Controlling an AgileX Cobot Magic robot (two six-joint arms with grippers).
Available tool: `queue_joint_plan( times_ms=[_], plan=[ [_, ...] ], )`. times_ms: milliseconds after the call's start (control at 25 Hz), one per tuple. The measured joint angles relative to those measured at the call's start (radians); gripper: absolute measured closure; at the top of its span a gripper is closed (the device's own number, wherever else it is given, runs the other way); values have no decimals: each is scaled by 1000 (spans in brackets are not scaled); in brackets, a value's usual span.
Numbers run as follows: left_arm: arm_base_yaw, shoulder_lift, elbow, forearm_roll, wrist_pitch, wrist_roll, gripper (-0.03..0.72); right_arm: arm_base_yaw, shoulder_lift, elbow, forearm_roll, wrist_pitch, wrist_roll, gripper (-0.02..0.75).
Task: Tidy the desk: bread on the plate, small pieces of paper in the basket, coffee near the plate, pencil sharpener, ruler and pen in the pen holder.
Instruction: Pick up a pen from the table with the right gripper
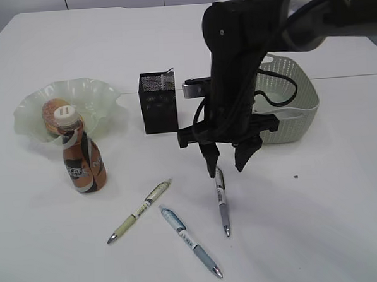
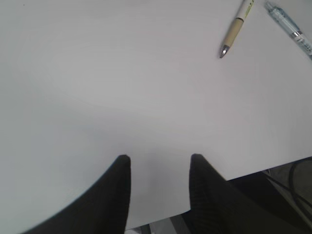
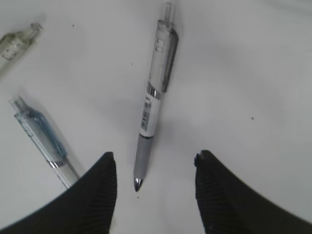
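Note:
Three pens lie on the white table: a grey-and-white pen, a blue pen and a green pen. My right gripper is open and hovers just above the grey-and-white pen, whose tip lies between the fingers. My left gripper is open and empty over bare table near the front edge. The black mesh pen holder stands behind. Bread lies on the pale green plate. The coffee bottle stands beside it.
A pale slotted basket stands at the right, partly hidden by my right arm. The table's front edge shows in the left wrist view. No sharpener, ruler or paper pieces can be made out.

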Motion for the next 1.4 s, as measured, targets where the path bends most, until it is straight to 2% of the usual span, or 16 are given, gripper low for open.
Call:
queue_joint_plan(
  times_ms=[400,1400],
  plan=[
    [0,0,0,-2,-20,0,390,-12,192,-214,17,-6,43,353],
    [0,0,0,-2,-70,2,390,-47,247,-220,6,-7,70,353]
  ],
)
